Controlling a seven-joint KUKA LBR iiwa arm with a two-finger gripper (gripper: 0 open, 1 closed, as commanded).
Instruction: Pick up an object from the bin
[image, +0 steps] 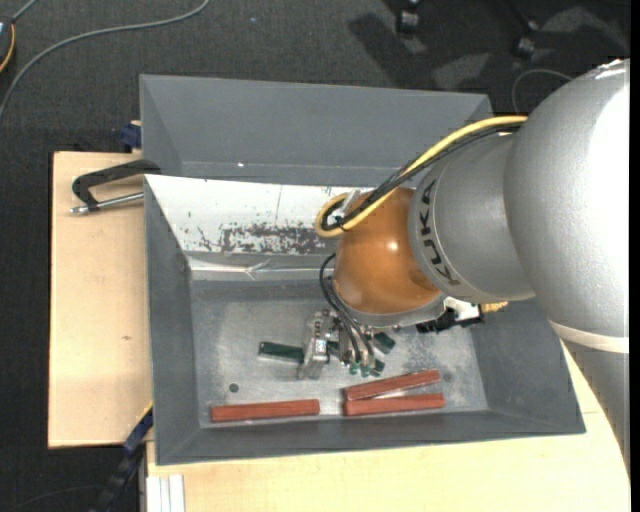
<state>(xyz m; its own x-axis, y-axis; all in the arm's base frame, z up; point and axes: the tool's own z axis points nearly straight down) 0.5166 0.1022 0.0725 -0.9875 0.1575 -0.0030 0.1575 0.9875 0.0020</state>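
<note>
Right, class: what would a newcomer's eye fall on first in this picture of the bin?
The big silver arm with its orange wrist cover reaches in from the right, its gripper low over the middle of the grey bin. Left of the gripper lies a small dark green piece; along the near wall lie one reddish-brown bar at left and two more at right.

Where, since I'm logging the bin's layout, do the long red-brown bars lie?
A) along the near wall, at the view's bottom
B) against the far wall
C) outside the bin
A: the red-brown bars lie in a row along the near wall, below the gripper.
</note>
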